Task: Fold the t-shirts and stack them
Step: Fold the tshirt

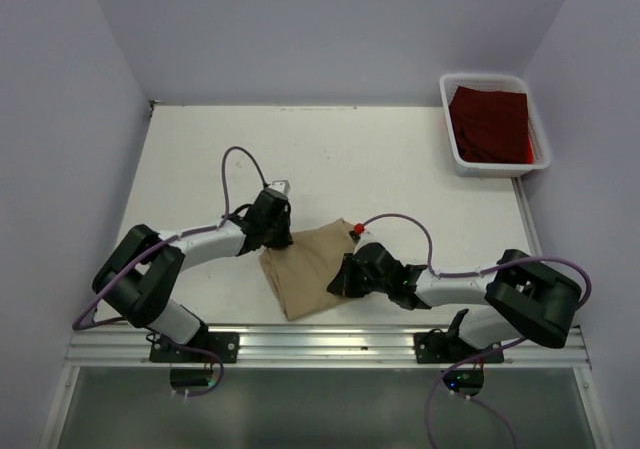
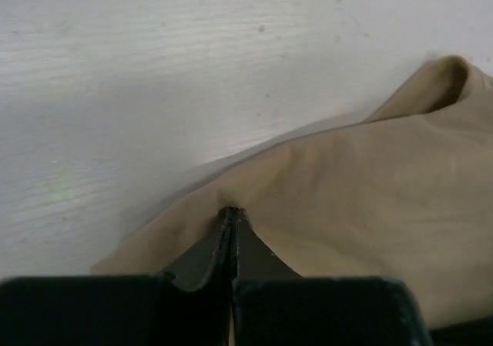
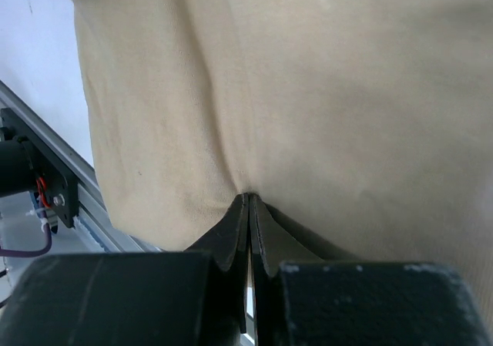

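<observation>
tan t-shirt (image 1: 305, 274): plain beige, no print. dark red t-shirt (image 1: 490, 124): solid deep red, darker in the folds. bin (image 1: 492, 169): white. table (image 1: 350, 159): white, faint fine grain (shows best in the left wrist view). left gripper (image 2: 231, 223) and right gripper (image 3: 248, 207): black. arms (image 1: 200, 241): black joints, white links. cables (image 1: 232, 169): purple. rail (image 1: 330, 341): silver. walls (image 1: 330, 29): pale lavender. small red spot (image 1: 357, 228) at the right wrist.

White table (image 1: 350, 159): tan tee (image 1: 308, 274), white bin (image 1: 488, 169).
</observation>
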`<control>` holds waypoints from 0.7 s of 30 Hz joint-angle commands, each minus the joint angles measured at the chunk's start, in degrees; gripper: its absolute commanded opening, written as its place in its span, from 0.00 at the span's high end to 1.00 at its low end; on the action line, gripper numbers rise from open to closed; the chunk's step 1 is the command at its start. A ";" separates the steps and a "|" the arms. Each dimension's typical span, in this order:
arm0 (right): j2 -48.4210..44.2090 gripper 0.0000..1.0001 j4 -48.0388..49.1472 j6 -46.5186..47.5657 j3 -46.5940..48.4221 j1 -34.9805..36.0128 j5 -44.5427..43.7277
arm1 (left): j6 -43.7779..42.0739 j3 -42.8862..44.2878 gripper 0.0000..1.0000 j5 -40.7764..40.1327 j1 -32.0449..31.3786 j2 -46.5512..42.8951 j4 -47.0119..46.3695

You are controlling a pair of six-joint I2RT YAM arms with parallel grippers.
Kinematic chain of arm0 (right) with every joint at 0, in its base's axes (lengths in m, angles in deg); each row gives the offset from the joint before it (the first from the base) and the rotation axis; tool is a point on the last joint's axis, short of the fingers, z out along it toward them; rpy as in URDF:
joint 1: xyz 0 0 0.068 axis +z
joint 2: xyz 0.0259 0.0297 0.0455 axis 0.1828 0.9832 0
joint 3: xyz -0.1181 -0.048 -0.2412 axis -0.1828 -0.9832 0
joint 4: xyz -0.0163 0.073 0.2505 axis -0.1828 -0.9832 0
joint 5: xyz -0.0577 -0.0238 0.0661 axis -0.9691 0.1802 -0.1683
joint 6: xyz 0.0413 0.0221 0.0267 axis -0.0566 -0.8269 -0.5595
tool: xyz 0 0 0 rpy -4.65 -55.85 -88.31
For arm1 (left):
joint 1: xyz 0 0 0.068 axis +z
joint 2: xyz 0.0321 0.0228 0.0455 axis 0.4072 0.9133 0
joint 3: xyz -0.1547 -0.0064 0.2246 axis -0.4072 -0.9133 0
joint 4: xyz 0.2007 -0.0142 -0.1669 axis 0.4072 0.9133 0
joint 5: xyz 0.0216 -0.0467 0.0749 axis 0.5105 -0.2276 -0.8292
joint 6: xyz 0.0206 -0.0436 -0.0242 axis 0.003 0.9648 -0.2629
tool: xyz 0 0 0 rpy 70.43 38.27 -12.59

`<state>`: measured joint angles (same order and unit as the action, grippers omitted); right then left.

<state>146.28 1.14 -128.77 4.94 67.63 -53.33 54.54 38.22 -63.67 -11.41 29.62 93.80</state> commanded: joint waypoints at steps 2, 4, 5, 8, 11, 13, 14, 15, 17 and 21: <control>3.40 1.00 -11.74 1.42 -3.94 0.38 -3.32 | 0.63 -1.24 1.00 -15.38 3.09 -0.47 6.27; 3.40 1.00 -12.00 1.24 -4.03 0.38 -3.41 | 0.99 -1.16 1.00 -18.02 3.54 -0.47 7.42; 3.40 1.00 -12.09 1.24 -4.11 0.38 -3.67 | 0.81 -0.89 1.00 -20.21 3.54 -0.38 7.42; 3.93 1.00 -12.18 1.16 -3.94 0.47 -3.76 | 0.29 1.03 1.00 -23.56 4.41 1.29 8.64; 4.46 1.00 -12.18 1.07 -3.68 0.38 -3.76 | 0.02 3.40 1.00 -27.60 5.56 2.34 10.22; 4.46 1.00 -12.18 1.07 -3.67 0.38 -3.67 | 0.02 5.16 1.00 -26.93 6.00 1.47 12.07; 4.37 1.00 -12.26 1.07 -3.67 0.38 -3.76 | -0.59 5.26 1.00 -25.52 6.08 0.60 12.16; 4.28 1.00 -12.35 1.15 -3.59 0.38 -4.02 | -0.85 5.17 1.00 -23.42 6.09 -0.81 11.56; 4.11 1.00 -12.44 1.24 -3.59 0.38 -4.11 | -1.30 4.12 1.00 -14.73 6.09 -6.25 10.76; 4.63 1.00 -12.27 1.33 -3.24 0.38 -4.11 | 1.33 0.44 1.00 -1.01 4.08 -17.76 7.08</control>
<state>147.00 2.36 -129.62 4.59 67.63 -53.35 54.72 39.92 -75.61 -5.84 20.64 104.51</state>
